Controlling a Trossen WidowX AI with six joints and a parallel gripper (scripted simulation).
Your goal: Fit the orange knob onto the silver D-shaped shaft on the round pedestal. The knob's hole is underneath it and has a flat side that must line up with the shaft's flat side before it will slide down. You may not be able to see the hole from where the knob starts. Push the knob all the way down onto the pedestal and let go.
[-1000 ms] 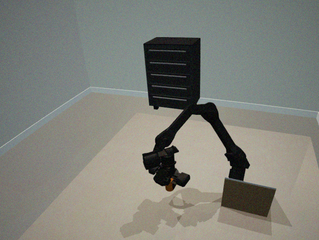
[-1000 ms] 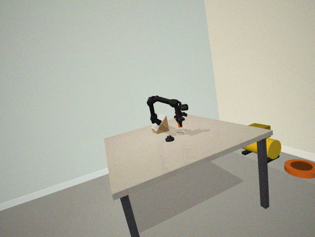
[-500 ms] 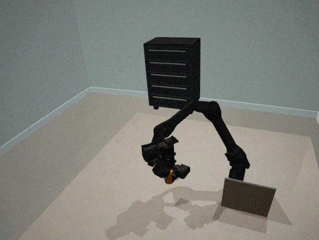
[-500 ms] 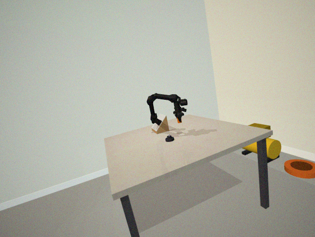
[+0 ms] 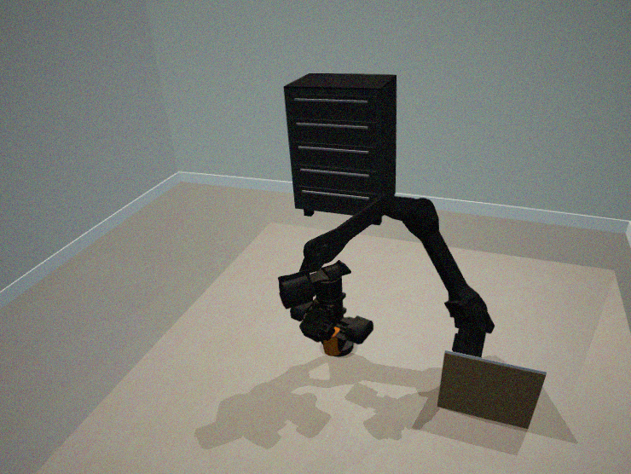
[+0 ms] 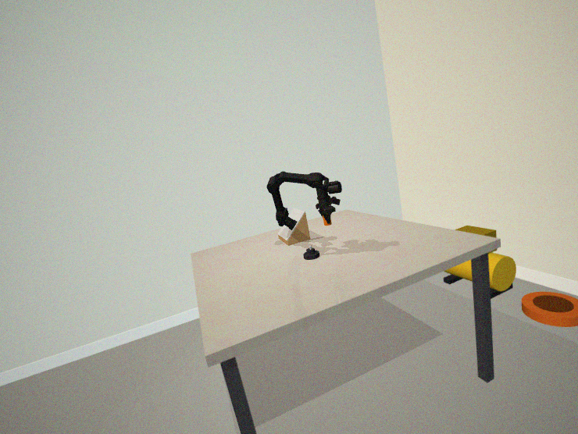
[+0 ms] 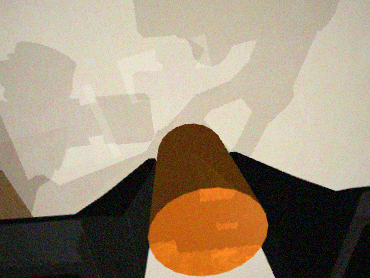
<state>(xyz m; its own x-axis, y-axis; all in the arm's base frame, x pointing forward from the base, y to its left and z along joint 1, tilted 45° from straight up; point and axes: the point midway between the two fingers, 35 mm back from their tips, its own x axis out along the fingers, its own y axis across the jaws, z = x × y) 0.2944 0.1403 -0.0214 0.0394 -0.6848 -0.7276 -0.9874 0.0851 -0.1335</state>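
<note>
My gripper [image 5: 335, 332] [image 6: 326, 218] [image 7: 192, 162] is shut on the orange knob [image 5: 331, 347] [image 6: 327, 222] [image 7: 207, 232], a plain cylinder held between the two black fingers. The knob hangs in the air above the table; its round top faces the wrist camera and its underside with the hole is hidden. The black round pedestal [image 6: 311, 255] [image 5: 346, 350] stands on the table. In the exterior view it is lower and left of the knob, with the small silver shaft [image 6: 310, 248] on top. In the top view the knob partly covers it. The shaft's flat side is too small to tell.
A wedge-shaped panel [image 5: 490, 390] [image 6: 302, 229] stands beside the arm's base on the pale table [image 5: 245, 326] [image 6: 262, 289]. A black drawer cabinet [image 5: 331, 137] is behind the table. A yellow machine [image 6: 502, 271] and an orange ring [image 6: 532, 313] are on the floor.
</note>
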